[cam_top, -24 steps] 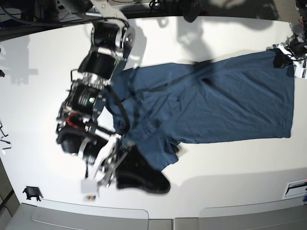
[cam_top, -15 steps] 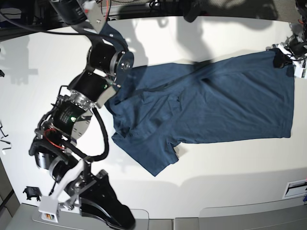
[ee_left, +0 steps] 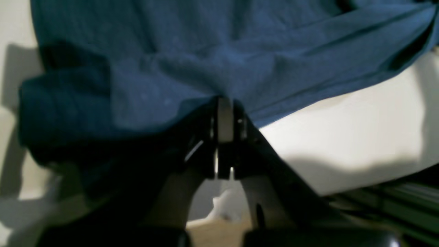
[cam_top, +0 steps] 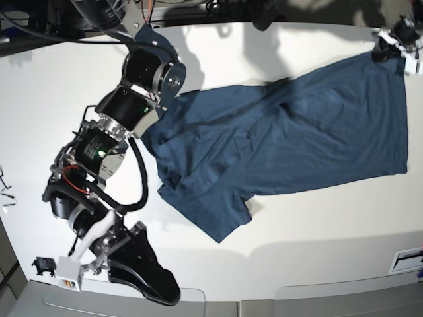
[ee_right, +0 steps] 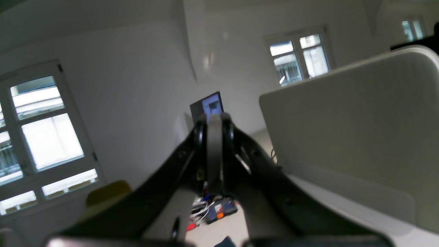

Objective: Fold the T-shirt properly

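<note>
The dark blue T-shirt (cam_top: pixel 291 145) lies spread and wrinkled across the white table (cam_top: pixel 317 224), one sleeve pointing to the front edge. At the far right corner my left gripper (cam_top: pixel 384 53) is shut on the T-shirt's corner. The left wrist view shows its fingertips (ee_left: pixel 224 113) closed on a fold of the blue T-shirt (ee_left: pixel 192 58), lifted off the table. My right gripper (cam_top: pixel 164 292) hangs at the front left edge, apart from the cloth. In the right wrist view the right gripper (ee_right: pixel 214 127) is shut on nothing and faces the room.
The right arm's black links (cam_top: pixel 125 112) overlap the T-shirt's left edge. A small black part (cam_top: pixel 43 265) sits at the front left corner. A printed label (cam_top: pixel 406 259) lies at the front right. Cables (cam_top: pixel 231 10) run along the far edge.
The right gripper swung off the sleeve to the front left edge. The left gripper pulled the shirt corner farther back, drawing the cloth's right side with it.
</note>
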`<action>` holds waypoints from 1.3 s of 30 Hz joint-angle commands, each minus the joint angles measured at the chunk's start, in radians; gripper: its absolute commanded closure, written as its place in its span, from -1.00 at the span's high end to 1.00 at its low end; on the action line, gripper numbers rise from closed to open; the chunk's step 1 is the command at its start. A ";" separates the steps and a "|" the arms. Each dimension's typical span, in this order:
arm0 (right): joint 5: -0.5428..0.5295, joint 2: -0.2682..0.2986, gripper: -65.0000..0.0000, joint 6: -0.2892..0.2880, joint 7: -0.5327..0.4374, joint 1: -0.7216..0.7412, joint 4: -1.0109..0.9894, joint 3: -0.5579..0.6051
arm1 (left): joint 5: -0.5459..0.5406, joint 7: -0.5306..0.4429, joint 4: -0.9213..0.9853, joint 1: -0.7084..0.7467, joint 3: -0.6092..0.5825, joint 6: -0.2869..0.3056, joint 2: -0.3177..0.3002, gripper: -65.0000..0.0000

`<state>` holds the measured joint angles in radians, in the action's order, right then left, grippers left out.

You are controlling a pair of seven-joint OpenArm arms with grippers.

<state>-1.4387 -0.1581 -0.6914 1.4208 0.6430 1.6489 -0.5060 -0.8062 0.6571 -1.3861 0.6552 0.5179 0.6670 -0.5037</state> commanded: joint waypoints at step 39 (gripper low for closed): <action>-0.030 0.001 -1.00 -0.007 -0.025 0.032 0.013 0.005 | 0.150 -0.151 0.003 0.044 0.449 -0.156 0.140 0.20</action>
<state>-1.4429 -0.1581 -0.6922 1.4223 0.6430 1.6497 -0.5060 -0.6403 0.5228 -1.3697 0.6868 0.9535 0.5056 -0.3443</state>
